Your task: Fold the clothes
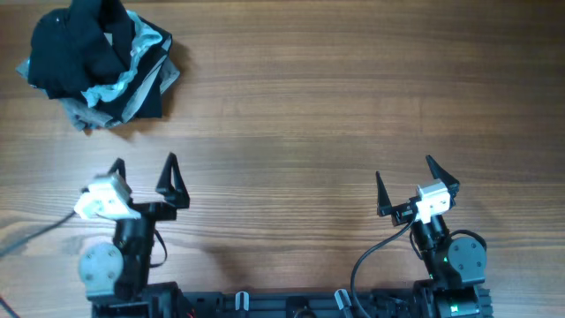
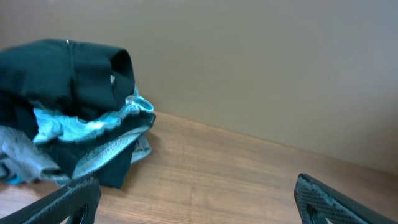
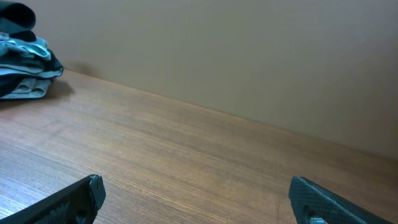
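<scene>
The black shirt (image 1: 75,49) lies crumpled on top of a heap at the table's far left corner. It also shows in the left wrist view (image 2: 62,74) and, small, at the left edge of the right wrist view (image 3: 15,12). No white tag shows. My left gripper (image 1: 144,170) is open and empty near the front left, well short of the heap; its fingers frame bare wood (image 2: 196,199). My right gripper (image 1: 417,179) is open and empty at the front right, over bare wood (image 3: 196,196).
A light-blue garment (image 1: 124,75) and a grey garment (image 1: 88,115) are bunched in the same heap under the black shirt. The wooden table (image 1: 335,106) ends at a plain wall behind the heap (image 2: 261,68).
</scene>
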Controlling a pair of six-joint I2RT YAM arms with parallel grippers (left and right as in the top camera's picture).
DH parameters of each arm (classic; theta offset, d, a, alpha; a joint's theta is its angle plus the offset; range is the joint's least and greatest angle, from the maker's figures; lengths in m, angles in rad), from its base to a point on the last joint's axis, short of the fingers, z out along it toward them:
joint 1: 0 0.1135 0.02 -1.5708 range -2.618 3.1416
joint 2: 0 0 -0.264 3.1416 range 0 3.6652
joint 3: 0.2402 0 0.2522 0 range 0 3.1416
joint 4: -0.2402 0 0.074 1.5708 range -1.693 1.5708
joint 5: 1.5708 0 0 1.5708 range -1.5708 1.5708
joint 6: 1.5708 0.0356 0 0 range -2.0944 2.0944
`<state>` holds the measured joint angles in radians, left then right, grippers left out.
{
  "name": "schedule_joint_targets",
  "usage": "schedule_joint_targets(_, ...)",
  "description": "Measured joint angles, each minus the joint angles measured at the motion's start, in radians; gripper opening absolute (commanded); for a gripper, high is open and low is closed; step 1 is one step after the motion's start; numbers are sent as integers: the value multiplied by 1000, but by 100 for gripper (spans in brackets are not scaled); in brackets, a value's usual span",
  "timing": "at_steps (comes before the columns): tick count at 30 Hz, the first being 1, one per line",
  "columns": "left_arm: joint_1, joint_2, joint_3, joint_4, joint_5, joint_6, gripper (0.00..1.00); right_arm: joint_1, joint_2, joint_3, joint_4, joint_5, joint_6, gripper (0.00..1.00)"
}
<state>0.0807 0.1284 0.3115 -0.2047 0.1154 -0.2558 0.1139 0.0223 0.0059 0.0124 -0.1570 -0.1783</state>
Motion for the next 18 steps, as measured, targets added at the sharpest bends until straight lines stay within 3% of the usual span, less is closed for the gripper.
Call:
schedule_joint_targets(3, 0, -98, -103, 39, 2, 3, 100, 0, 0, 0, 0, 0, 0, 100)
schedule_joint_targets(9, 0, -114, -244, 157, 6, 3, 100, 0, 0, 0, 0, 0, 0, 100)
schedule_joint_targets(11, 0, -114, -292, 134, 6, 3, 100, 0, 0, 0, 0, 0, 0, 100)
schedule_joint_targets(18, -1, -115, -299, 142, 5, 3, 100, 0, 0, 0, 0, 0, 0, 100)
